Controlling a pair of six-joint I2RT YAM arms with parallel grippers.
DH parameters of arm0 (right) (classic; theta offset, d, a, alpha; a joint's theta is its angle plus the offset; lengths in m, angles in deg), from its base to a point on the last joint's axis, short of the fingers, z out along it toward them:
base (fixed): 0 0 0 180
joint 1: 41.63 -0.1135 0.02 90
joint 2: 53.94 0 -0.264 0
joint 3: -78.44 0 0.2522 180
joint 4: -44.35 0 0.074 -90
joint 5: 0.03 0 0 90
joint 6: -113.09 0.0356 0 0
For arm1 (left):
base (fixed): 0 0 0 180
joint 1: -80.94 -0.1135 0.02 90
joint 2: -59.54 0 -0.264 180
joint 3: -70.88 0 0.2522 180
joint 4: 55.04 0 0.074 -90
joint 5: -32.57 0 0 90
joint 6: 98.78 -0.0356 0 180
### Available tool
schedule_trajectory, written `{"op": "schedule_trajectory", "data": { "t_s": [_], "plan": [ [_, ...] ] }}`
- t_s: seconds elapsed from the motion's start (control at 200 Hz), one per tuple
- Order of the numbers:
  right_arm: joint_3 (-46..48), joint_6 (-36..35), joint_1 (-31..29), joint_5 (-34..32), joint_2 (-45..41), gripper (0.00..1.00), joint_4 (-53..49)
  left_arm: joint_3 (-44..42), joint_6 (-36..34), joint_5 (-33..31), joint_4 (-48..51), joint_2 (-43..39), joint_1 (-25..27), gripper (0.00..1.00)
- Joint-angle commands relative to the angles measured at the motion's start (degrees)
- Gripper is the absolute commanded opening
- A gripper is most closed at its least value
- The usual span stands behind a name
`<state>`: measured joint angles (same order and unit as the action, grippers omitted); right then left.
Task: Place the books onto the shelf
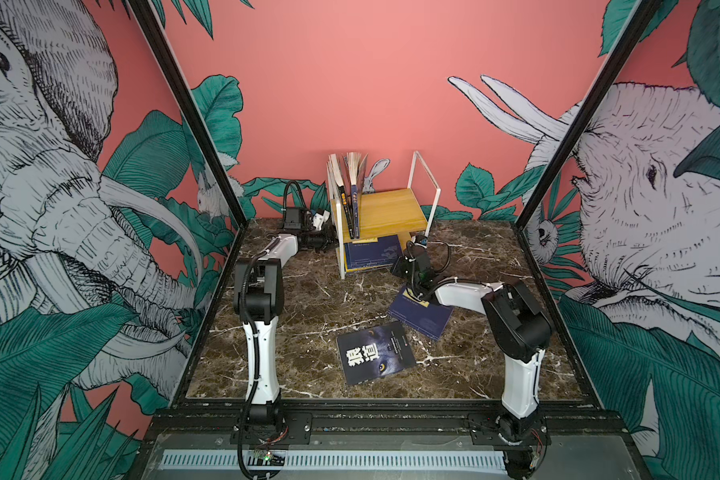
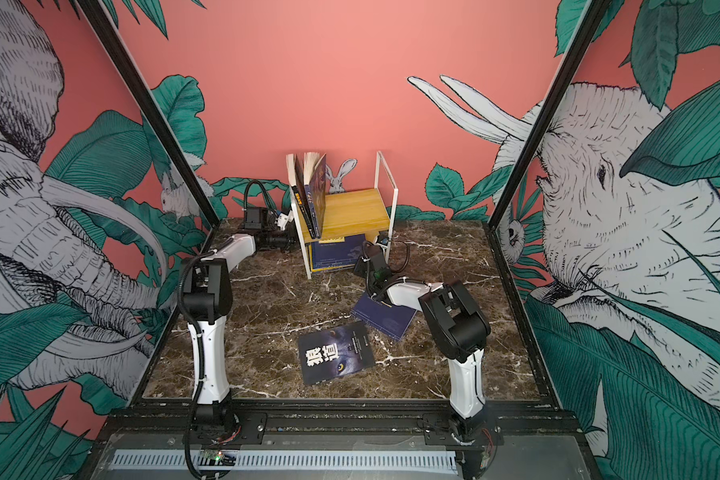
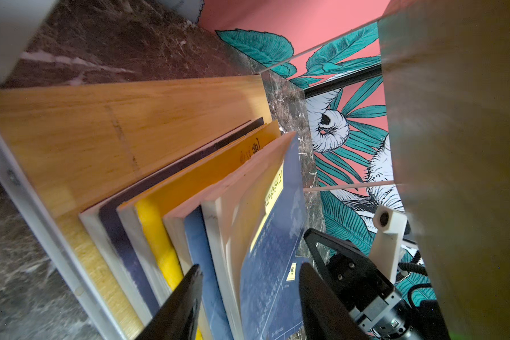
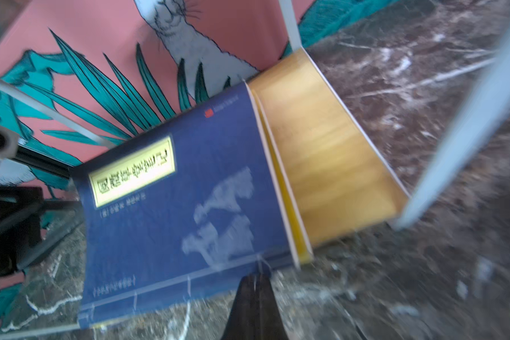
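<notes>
Brown marble tabletop (image 1: pixel 308 299) bearing the shelf (image 1: pixel 391 212) — pink jungle-mural walls (image 1: pixel 350 83)

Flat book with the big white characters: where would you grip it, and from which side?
Probably its near edge, coming from the front. The white-character book lies flat, cover up, so only thin edges offer purchase; its far corner crowds a navy book, while the near edge has bare table.

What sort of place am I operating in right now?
Probably a staged robot test booth, not a real room: a marble-look tabletop boxed in by printed jungle wall panels, with the left arm and right arm mounted on a rail at the front.
</notes>
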<state>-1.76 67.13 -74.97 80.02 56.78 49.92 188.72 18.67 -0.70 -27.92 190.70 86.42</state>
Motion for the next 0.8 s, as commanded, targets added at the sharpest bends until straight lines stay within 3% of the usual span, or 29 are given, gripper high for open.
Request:
{"op": "schedule_trajectory", "data": {
  "t_s": [0.0, 0.225, 0.41, 0.51, 0.64, 0.795],
  "plan": [
    [3.37, -2.24, -0.41, -2.22, -6.87, 0.0, -0.79, -1.39, -0.49, -0.02, -0.24, -3.05, -0.15, 0.55],
    [9.55, -9.59, 0.39, -3.91, -17.83, 0.02, -4.61, -4.22, -1.49, -2.48, 0.64, -6.67, -2.37, 0.59],
    [10.93, -21.38, 5.83, 2.28, -24.79, 0.3, -8.96, -11.49, -5.56, -7.62, 0.56, -14.16, -4.21, 0.65],
    [12.47, -26.53, 8.98, 5.32, -27.59, 0.43, -9.16, -18.05, -9.78, -12.4, 0.09, -20.49, -4.51, 0.74],
    [15.66, -31.05, 10.4, 9.22, -32.02, 0.52, -7.86, -29.46, -13.54, -16.72, -1.9, -30.75, -4.51, 0.85],
    [19.13, -30.15, 9.77, 14.31, -36.7, 0.57, -10.63, -41.43, -17.7, -17.51, -2.04, -42.73, -3.99, 0.87]
  ]
}}
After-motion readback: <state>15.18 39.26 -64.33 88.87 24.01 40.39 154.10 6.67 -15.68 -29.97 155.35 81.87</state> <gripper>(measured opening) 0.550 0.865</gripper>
